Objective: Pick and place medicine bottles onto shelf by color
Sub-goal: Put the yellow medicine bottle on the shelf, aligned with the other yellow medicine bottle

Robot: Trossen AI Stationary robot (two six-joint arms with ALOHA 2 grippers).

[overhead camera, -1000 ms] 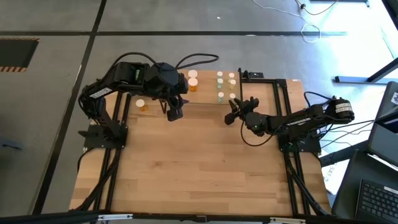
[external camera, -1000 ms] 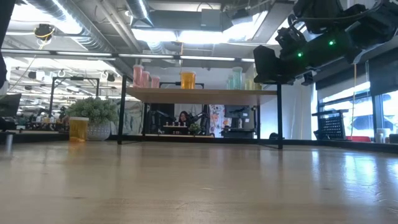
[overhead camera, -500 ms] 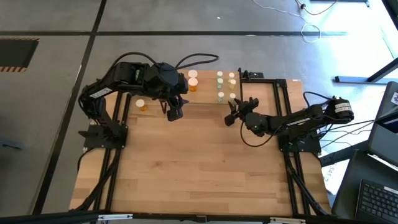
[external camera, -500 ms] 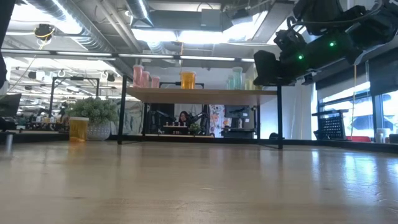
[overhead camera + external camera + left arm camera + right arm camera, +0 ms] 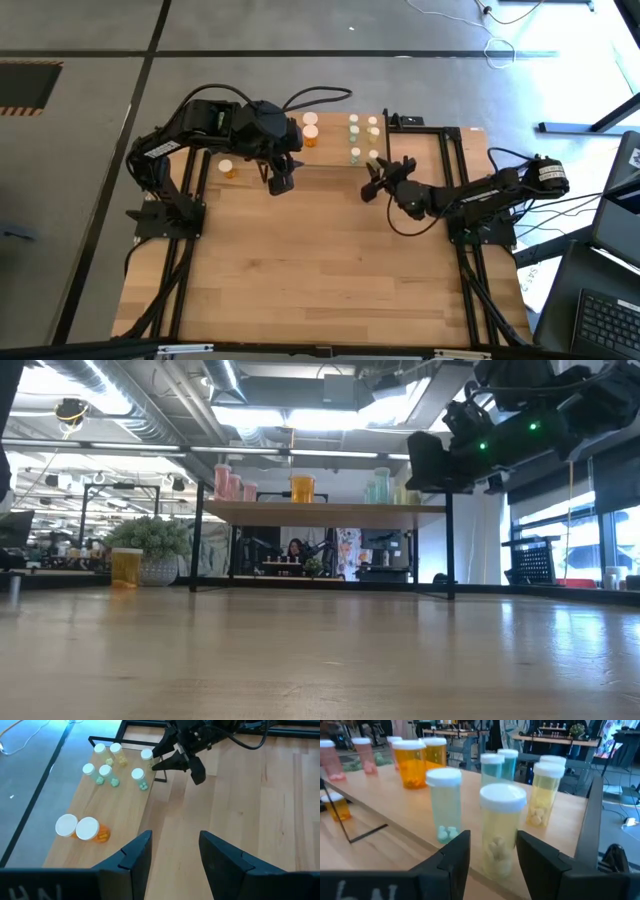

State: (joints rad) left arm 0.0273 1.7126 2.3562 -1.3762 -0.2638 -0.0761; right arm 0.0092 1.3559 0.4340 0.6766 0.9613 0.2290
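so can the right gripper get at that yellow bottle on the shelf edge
Probably yes: the right gripper is open, facing the yellow bottle at the shelf edge, with nothing between them.

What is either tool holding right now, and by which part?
Nothing. The left tool hangs open and empty over the table; the right tool is open, with the pale-yellow white-capped medicine bottle just ahead of its fingers, not gripped.
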